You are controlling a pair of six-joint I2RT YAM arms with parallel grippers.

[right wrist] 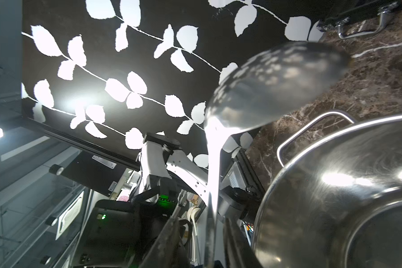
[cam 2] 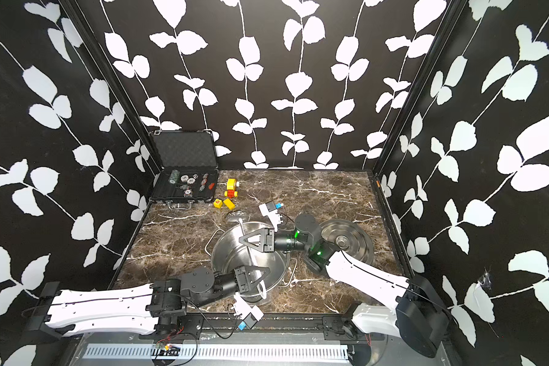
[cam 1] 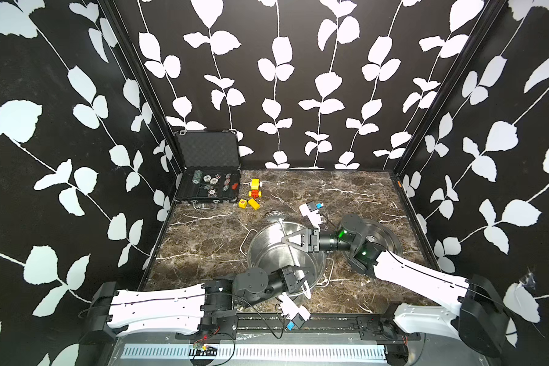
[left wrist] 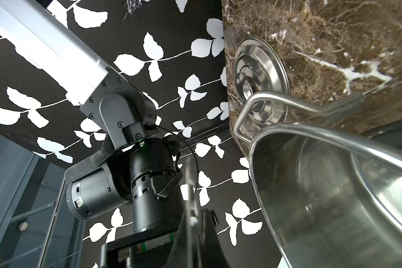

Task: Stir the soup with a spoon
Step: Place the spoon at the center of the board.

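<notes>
Above the pot (cam 1: 268,253), my left end effector (cam 1: 303,273) pinched the spoon (right wrist: 276,85); the right end effector (cam 1: 285,240), spread astride its handle, needed a square grip, I judged.

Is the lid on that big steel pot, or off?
Off. The lid lies flat on the table beside the pot, whose shiny inside shows.

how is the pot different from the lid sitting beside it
The pot is deep and open-topped; the lid is a flat disc with raised rings. The pot has wire loop handles on its sides; the lid has one small knob at its centre. Both are round, shiny steel and rest on the marble table.
</notes>
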